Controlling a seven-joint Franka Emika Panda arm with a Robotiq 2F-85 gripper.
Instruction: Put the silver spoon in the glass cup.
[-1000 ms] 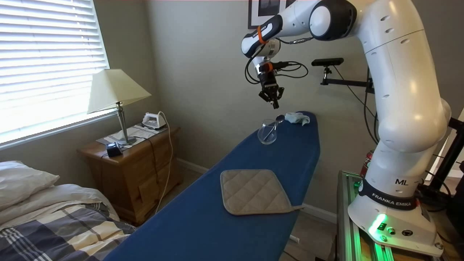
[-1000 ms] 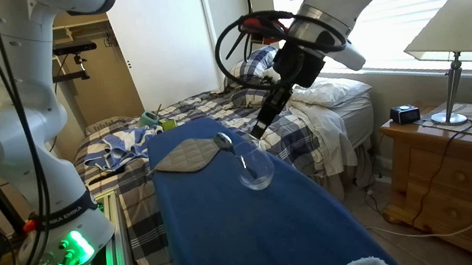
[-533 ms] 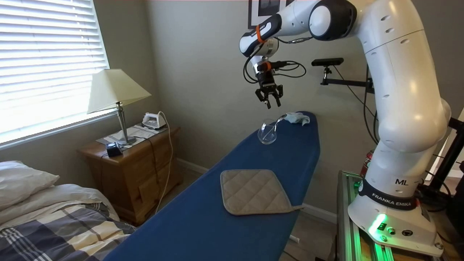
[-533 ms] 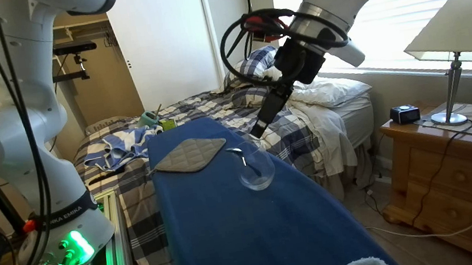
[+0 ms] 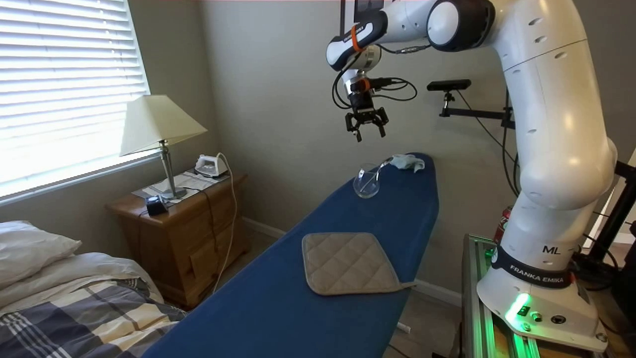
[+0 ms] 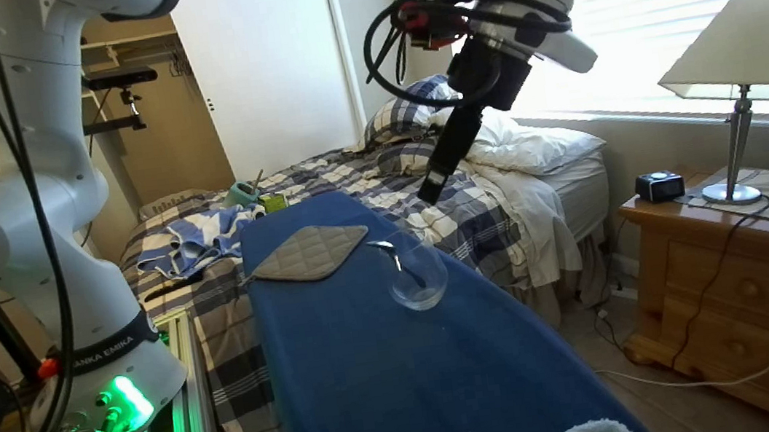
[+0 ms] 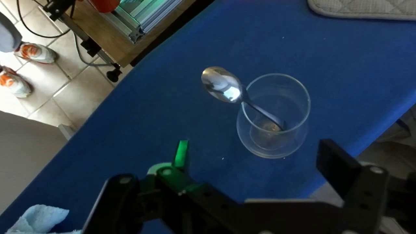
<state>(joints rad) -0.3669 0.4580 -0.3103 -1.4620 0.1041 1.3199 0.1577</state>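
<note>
a bedroom in a home: a bed (image 6: pixel 581 195) with a plaid comforter (image 5: pixel 89 323) and a white pillow (image 5: pixel 35 248), a wooden nightstand (image 5: pixel 164 256) bearing a table lamp (image 5: pixel 161 124) and a clothes iron (image 5: pixel 209 166), horizontal window blinds (image 5: pixel 69 89), and a blue-covered ironing board (image 5: pixel 268 308).

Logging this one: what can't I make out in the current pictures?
Gripper, in an exterior view: one finger hides the other, so its opening can't be judged there.
Spoon, in an exterior view: too small to separate its bowl clearly from the cloth.
Can, in an exterior view: partly hidden behind the arm.
Pad, wrist view: cut off by the top and right edges.
Person, wrist view: mostly cut off by the left edge.
</note>
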